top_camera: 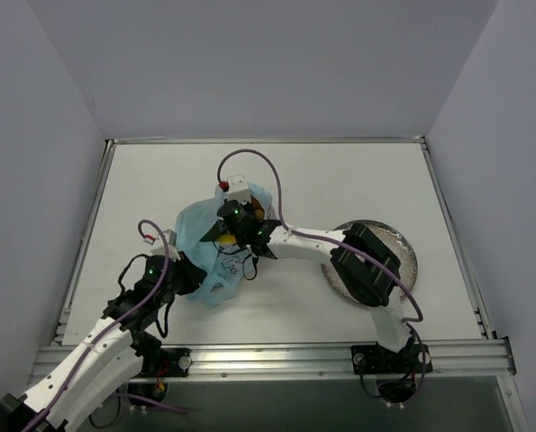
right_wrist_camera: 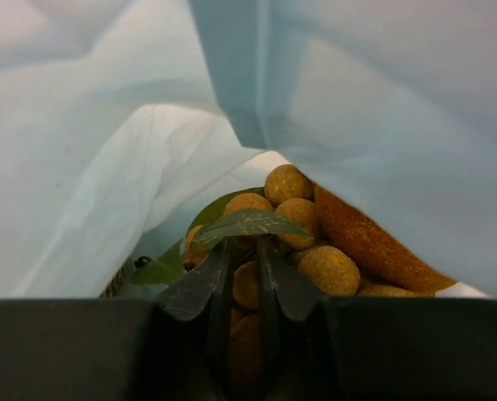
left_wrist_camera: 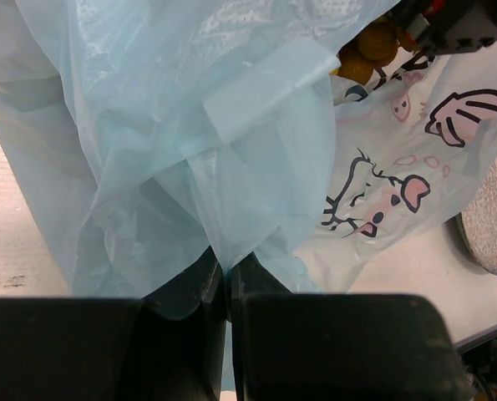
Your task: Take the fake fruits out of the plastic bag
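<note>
1. Right gripper first: its jaws stand almost together, pinching the green leaf on the bunch of small orange-tan plastic balls. It is reaching deep inside the crinkly translucent light-blue plastic bag.
2. Your left gripper is clenched on a fold at the bag's near edge. This probably anchors the bag while the other arm reaches in.
3. You likely chose the leaf as the handle because the round balls would tend to slip between the fingers.
4. The bunch looks matte and pebbly, with its balls packed tight. A longer yellow-orange speckled fruit lies against it, also inside the bag.
5. The speckled grey round plate sits to the right of the bag, a likely drop-off spot.
</note>
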Controlling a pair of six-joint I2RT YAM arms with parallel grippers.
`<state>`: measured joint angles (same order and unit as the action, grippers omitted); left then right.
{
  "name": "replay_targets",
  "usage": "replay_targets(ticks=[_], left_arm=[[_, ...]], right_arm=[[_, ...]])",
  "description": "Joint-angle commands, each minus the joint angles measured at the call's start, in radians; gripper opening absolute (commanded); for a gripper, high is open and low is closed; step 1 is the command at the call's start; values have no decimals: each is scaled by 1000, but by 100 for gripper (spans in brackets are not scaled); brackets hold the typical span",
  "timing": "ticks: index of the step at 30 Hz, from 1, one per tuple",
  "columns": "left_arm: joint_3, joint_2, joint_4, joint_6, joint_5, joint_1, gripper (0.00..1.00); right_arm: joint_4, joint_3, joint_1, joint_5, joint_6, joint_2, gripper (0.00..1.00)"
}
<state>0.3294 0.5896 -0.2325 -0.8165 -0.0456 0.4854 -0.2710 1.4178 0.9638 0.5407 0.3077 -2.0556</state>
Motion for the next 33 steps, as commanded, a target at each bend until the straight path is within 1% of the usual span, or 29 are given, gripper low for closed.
replay_targets(ticks=[1, 5, 10, 14, 15, 18, 23, 26, 29, 33], left_arm=[[68, 24, 35, 2, 19, 5, 2], [105, 50, 59, 14, 26, 5, 2], [103, 81, 82, 7, 15, 9, 2], [105, 79, 101, -9, 9, 10, 2], [111, 79, 101, -10, 9, 10, 2], [135, 85, 101, -3, 18, 12, 2], [154, 87, 94, 7, 35, 12, 3], [149, 85, 90, 5, 65, 12, 2], [154, 78, 87, 2, 73, 10, 2], [177, 75, 93, -3, 79, 12, 2]], right_arm=[[-102, -60, 9, -54, 4, 150, 0], [-142, -94, 6, -188, 2, 308, 0], [-140, -117, -2, -290, 33, 419, 0], [-171, -126, -54, -505, 131, 472, 0], [-183, -129, -60, -592, 148, 477, 0], [-220, -122, -63, -689, 195, 500, 0], [-303, -119, -76, -755, 251, 561, 0], [-348, -114, -112, -803, 303, 597, 0], [-373, -115, -146, -861, 356, 634, 0], [-402, -129, -160, -926, 406, 683, 0]])
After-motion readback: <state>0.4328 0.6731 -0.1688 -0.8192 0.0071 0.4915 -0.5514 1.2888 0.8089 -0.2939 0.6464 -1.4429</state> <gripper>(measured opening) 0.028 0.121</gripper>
